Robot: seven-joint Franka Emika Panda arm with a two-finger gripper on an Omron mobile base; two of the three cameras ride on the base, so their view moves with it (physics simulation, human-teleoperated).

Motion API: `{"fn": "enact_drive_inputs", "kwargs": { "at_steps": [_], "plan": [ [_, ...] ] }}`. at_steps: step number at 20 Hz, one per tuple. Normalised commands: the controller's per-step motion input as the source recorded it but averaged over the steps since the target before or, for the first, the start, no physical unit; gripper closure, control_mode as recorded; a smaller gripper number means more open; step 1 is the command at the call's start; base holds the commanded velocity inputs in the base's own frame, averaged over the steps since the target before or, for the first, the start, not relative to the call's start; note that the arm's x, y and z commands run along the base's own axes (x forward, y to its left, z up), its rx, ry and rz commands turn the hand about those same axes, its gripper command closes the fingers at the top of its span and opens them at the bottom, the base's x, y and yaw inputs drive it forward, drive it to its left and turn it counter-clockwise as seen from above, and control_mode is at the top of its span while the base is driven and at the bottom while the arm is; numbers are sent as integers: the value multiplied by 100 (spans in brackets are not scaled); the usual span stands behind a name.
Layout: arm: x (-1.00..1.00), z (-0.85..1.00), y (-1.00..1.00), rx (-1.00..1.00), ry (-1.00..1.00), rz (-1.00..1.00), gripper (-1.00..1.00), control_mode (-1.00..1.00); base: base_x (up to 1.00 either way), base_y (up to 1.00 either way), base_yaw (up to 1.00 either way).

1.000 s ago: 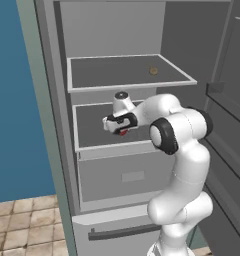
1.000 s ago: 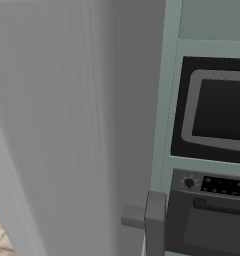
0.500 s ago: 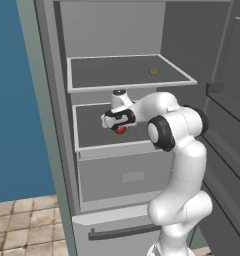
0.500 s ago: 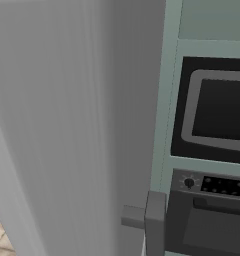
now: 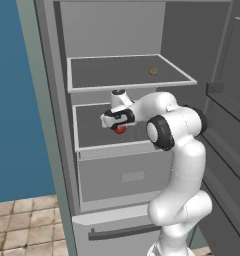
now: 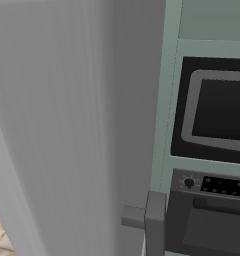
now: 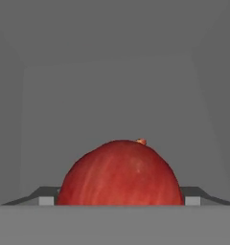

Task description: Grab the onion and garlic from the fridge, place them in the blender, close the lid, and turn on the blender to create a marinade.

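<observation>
Onion [image 5: 120, 130] half-hidden under pincer [image 5: 118, 125]

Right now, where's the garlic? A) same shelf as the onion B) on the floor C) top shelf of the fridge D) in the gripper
C: the garlic lies alone on the upper shelf of the fridge, while the onion sits one shelf lower, at the gripper.

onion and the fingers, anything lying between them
Nothing: in the hand view the onion sits right between the two fingers, no gap showing, on the fridge shelf.
</observation>
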Motion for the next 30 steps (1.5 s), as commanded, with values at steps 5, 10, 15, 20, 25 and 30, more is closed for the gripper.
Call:
{"fn": "enact_drive_inputs", "kwargs": {
  "at_steps": [5, 10, 15, 20, 25, 30],
  "plan": [
    [-76, -4, 0, 0, -22, 0, 100, -100, 0, 0, 0],
    [-100, -1, 0, 0, -25, 0, 100, -100, 0, 0, 0],
    [-100, 32, 0, 4, -11, 0, 100, -100, 0, 0, 0],
    [-97, 98, 0, 3, 4, 0, 100, -100, 0, 0, 0],
    [-100, 98, -7, 0, 10, 0, 100, -100, 0, 0, 0],
    [-100, 84, -13, 0, 9, 0, 100, -100, 0, 0, 0]
  ]
}}
